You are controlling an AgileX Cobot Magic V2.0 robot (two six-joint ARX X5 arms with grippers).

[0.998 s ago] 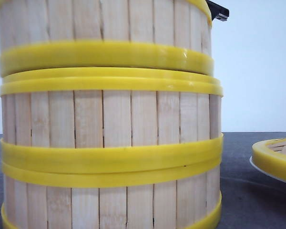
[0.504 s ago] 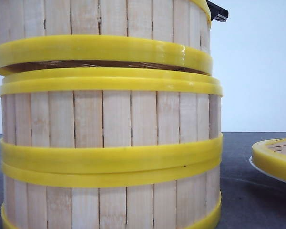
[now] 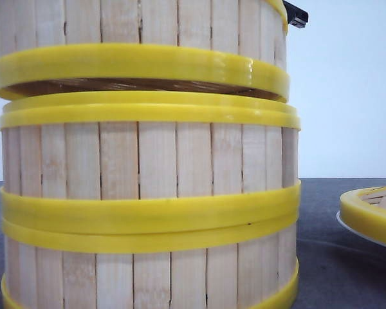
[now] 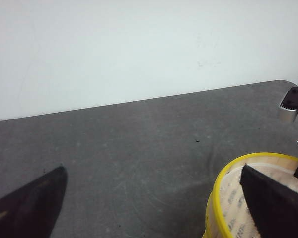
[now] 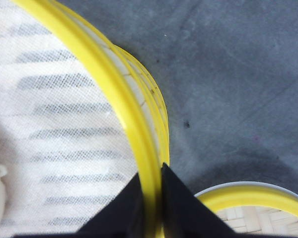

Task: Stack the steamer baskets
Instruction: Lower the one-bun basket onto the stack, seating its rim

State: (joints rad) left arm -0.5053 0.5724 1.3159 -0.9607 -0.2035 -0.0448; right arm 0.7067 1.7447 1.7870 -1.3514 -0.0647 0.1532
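- Right claw [image 5: 151,198] is clenched on the top steamer basket's [image 3: 141,38] yellow rim, holding it higher than a second ago; a dark gap shows above the stacked baskets [image 3: 148,193] on the worktop [image 4: 139,148].
- Left claw [image 4: 154,203] hangs released, fingers wide apart.

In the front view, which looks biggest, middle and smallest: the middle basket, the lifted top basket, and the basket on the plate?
1. Middle basket.
2. Lifted top basket, cut off by the frame.
3. Basket on the plate, farther away and cropped, so true sizes stay unsure.
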